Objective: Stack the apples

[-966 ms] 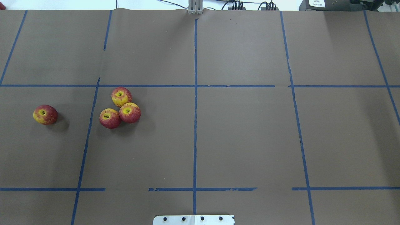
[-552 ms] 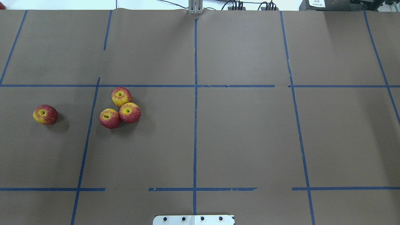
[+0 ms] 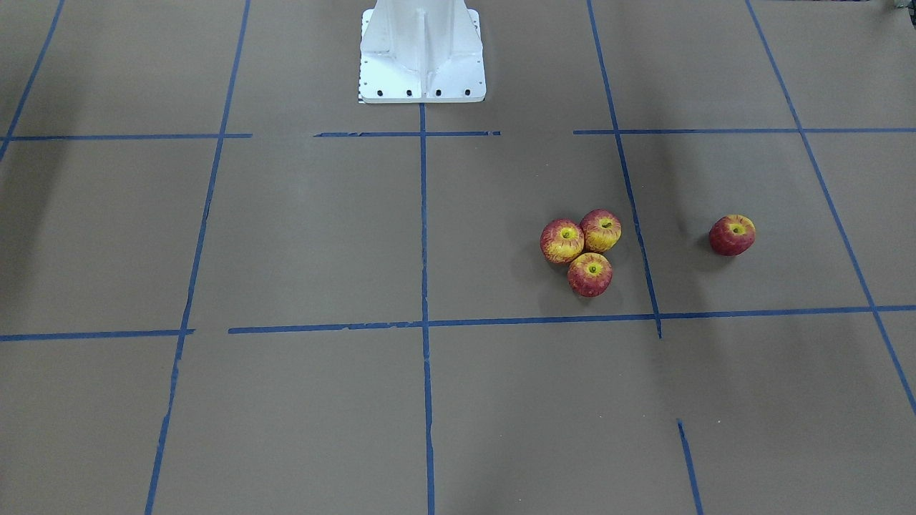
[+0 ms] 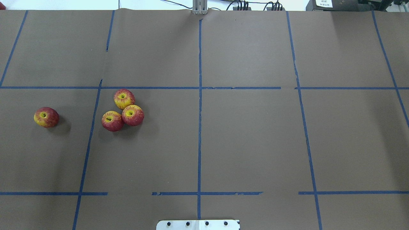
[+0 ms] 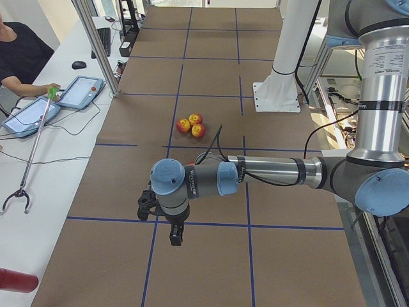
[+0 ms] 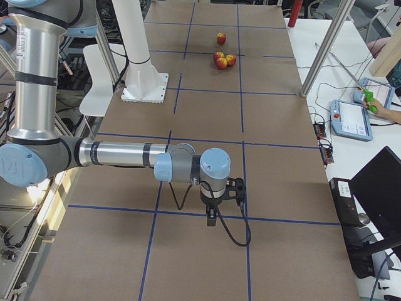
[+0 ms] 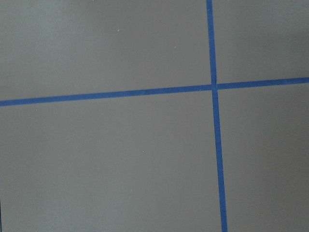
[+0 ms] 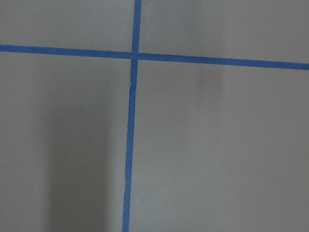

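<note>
Three red-and-yellow apples touch in a cluster on the brown table: one (image 4: 124, 98) at the back, one (image 4: 112, 121) front left, one (image 4: 132, 115) front right. A fourth apple (image 4: 46, 117) lies alone further left. None is stacked. In the front-facing view the cluster (image 3: 590, 274) sits right of centre and the lone apple (image 3: 731, 234) further right. My left gripper (image 5: 174, 238) shows only in the exterior left view, and I cannot tell its state. My right gripper (image 6: 212, 219) shows only in the exterior right view, far from the apples (image 6: 223, 59), and I cannot tell its state.
Blue tape lines divide the brown table cover (image 4: 249, 140) into squares. The white robot base (image 3: 422, 50) stands at the table's robot side. An operator sits at a side desk with tablets (image 5: 80, 91). Both wrist views show only bare cover and tape.
</note>
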Controlling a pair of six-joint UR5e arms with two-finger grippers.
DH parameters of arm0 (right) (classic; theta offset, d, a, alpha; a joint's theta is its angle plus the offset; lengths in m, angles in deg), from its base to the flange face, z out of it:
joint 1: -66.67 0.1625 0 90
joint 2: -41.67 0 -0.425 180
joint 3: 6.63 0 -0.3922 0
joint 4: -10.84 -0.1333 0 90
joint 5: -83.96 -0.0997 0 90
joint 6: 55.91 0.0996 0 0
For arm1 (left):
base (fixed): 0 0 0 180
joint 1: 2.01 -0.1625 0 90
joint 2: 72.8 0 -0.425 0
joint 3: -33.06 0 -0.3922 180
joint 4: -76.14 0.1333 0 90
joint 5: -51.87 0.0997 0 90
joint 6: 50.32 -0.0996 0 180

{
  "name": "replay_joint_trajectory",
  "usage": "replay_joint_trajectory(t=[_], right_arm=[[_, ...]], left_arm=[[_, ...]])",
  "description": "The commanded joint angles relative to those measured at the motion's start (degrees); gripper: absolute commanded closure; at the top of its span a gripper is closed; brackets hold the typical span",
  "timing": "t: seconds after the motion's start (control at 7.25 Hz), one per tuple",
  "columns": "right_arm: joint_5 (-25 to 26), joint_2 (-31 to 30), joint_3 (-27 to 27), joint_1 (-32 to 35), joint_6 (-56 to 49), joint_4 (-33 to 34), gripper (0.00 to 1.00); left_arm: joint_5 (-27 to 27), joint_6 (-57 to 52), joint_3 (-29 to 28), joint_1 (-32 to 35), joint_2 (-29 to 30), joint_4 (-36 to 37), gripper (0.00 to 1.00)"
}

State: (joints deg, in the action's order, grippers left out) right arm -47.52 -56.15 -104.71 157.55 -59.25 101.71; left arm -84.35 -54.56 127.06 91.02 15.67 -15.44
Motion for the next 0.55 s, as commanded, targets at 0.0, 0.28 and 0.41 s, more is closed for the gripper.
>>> replay_joint_trajectory(t=[0.0, 0.28, 0.41], right_arm=[[0.00, 0.00, 0.00, 0.00, 0.00, 0.01, 0.00], [0.00, 0.00, 0.00, 0.00, 0.00, -0.08, 0.00], [0.00, 0.00, 0.00, 0.00, 0.00, -0.08, 0.00]], left_arm=[[-1.68, 19.44, 7.21, -10.72, -0.31, -4.90, 0.00], [6.08, 37.80, 9.44, -22.39, -0.31, -13.31, 0.00], [7.36, 48.70, 8.84, -26.11, -0.31, -19.01, 0.00]])
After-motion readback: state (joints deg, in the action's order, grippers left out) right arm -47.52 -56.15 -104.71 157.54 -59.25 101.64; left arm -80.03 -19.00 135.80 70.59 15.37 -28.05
